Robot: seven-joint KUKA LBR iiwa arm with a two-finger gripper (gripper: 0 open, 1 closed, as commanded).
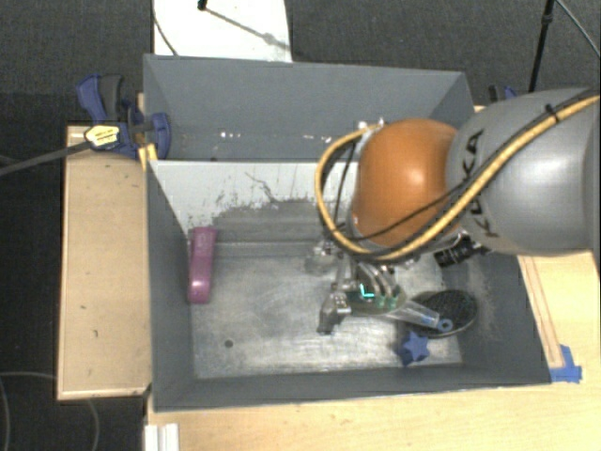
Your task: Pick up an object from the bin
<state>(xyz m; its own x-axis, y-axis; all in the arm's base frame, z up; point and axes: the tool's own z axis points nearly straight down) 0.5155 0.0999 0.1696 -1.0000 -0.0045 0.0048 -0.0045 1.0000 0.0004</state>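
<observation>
Grey bin [263,313] — one pink block [200,266], one black brush [449,307], one blue piece [411,349]

i have plenty of room on the left and middle of the bin [263,322], where the floor is bare metal. the one thing on that side is a pink oblong block [200,266] lying against the left wall, well apart from my gripper [331,318]. the right side is tight. a black round thing with a blue handle [449,308] lies just beside the gripper, and a small blue piece [410,348] sits near the front wall. my own arm, with its orange cover [404,186] and cables, overhangs the back right corner.
</observation>
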